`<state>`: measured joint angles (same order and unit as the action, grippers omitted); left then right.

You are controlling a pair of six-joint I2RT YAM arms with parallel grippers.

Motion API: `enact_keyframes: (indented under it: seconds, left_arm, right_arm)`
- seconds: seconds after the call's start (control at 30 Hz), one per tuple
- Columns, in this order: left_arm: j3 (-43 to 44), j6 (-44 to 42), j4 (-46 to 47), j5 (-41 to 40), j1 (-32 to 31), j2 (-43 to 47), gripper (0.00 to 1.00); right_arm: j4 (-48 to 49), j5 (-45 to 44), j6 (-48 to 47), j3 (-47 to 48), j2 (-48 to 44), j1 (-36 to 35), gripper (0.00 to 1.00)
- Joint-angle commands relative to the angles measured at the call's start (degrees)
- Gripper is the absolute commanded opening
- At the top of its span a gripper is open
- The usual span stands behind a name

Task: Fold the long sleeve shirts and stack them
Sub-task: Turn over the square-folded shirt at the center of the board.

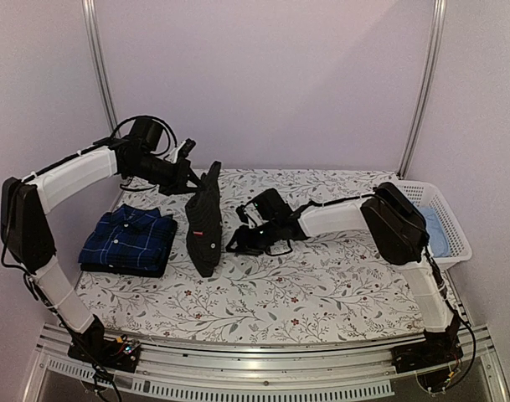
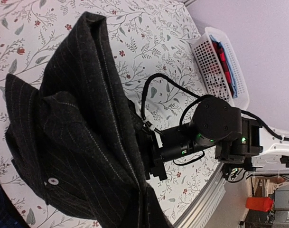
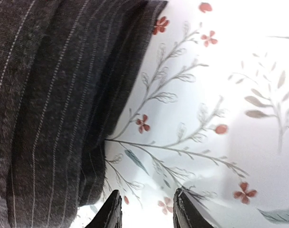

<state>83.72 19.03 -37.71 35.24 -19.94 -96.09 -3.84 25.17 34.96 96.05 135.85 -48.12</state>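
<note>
The black pinstriped long sleeve shirt (image 1: pixel 204 224) hangs folded lengthwise from my left gripper (image 1: pixel 190 174), which is shut on its top edge; its lower end rests on the table. In the left wrist view the black shirt (image 2: pixel 73 128) fills the left side and my fingers show at the bottom centre. The navy checked shirt (image 1: pixel 129 239) lies folded at the left of the table. My right gripper (image 1: pixel 236 243) sits low just right of the black shirt. In the right wrist view that gripper (image 3: pixel 146 211) is open over bare tablecloth, with the black shirt (image 3: pixel 49 95) beside it at the left.
A floral tablecloth (image 1: pixel 321 285) covers the table. A white basket (image 1: pixel 445 219) holding blue cloth stands at the right edge, and the basket (image 2: pixel 220 61) also shows in the left wrist view. The table's metal rail (image 1: pixel 263 368) runs along the front.
</note>
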Motion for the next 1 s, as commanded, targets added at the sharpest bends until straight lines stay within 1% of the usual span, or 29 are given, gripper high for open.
enact_keyframes:
  seconds: [0.0, 0.1, 0.2, 0.3, 0.33, 0.37, 0.4, 0.43, 0.47, 0.53, 0.57, 0.6, 0.67, 0.73, 0.83, 0.87, 0.97]
  left_arm:
    - [-0.07, -0.78, 3.11, 4.02, -0.24, 0.12, 0.0]
    - [0.97, -0.05, 4.01, 4.37, -2.17, -2.24, 0.0]
    - [3.24, 1.9, 5.46, 3.66, -6.1, -6.14, 0.0]
    - [8.14, 4.79, 6.56, 1.07, -12.36, -13.45, 0.0]
    - [11.66, 6.6, 6.6, -0.59, -15.64, -16.84, 0.0]
    - [14.73, 8.15, 6.72, -2.11, -17.85, -20.21, 0.02]
    - [17.85, 9.83, 6.93, -4.19, -20.16, -24.23, 0.16]
    - [22.27, 10.8, 6.33, -5.85, -22.12, -28.33, 0.24]
    - [27.47, 11.0, 4.75, -7.22, -23.84, -32.24, 0.27]
    - [37.16, 11.4, -0.01, -10.3, -26.11, -37.95, 0.44]
    - [39.28, 11.83, -0.64, -11.27, -26.49, -38.86, 0.5]
    - [39.75, 12.23, 0.05, -11.95, -26.5, -38.49, 0.54]
    - [38.19, 12.59, 1.67, -13.56, -25.62, -35.48, 0.59]
    - [34.51, 12.78, 2.69, -15.07, -24.17, -31.78, 0.59]
    - [24.17, 14.27, 5.25, -17.13, -21.26, -24.32, 0.59]
    - [18.47, 14.99, 6.47, -17.6, -20.17, -21.65, 0.59]
    - [5.86, 16.0, 9.78, -18.21, -16.0, -13.94, 0.59]
  right_arm:
    - [-4.22, -6.38, -1.67, -4.71, -6.47, 2.58, 0.36]
    - [-4.5, -8.39, -2.16, -8.77, -12.66, 4.6, 0.37]
    - [-4.94, -9.8, -2.64, -13.66, -18.62, 7.07, 0.39]
    - [-5.9, -11.61, -2.85, -19.63, -26.38, 10.16, 0.42]
    - [-6.25, -12.23, -3.0, -21.66, -29.74, 11.34, 0.43]
    - [-6.7, -12.94, -3.13, -23.92, -31.67, 12.43, 0.44]
    - [-7.14, -13.78, -3.28, -26.02, -34.16, 13.64, 0.46]
    - [-7.57, -14.55, -3.51, -28.49, -36.01, 14.74, 0.47]
    - [-8.08, -15.21, -3.61, -30.27, -38.68, 15.79, 0.48]
    - [-8.61, -15.75, -3.74, -32.56, -41.6, 17.26, 0.51]
    - [-9.0, -15.95, -4.01, -32.93, -42.77, 17.42, 0.53]
    - [-9.83, -15.67, -4.41, -32.83, -43.08, 17.44, 0.55]
    - [-10.44, -14.15, -5.26, -32.56, -42.72, 17.26, 0.57]
    - [-10.7, -13.24, -5.93, -31.94, -41.06, 16.14, 0.6]
    - [-11.15, -11.86, -7.48, -29.59, -37.96, 13.68, 0.63]
    - [-11.39, -11.71, -7.79, -28.65, -36.47, 12.83, 0.64]
    - [-10.88, -10.92, -8.77, -26.46, -32.14, 11.07, 0.67]
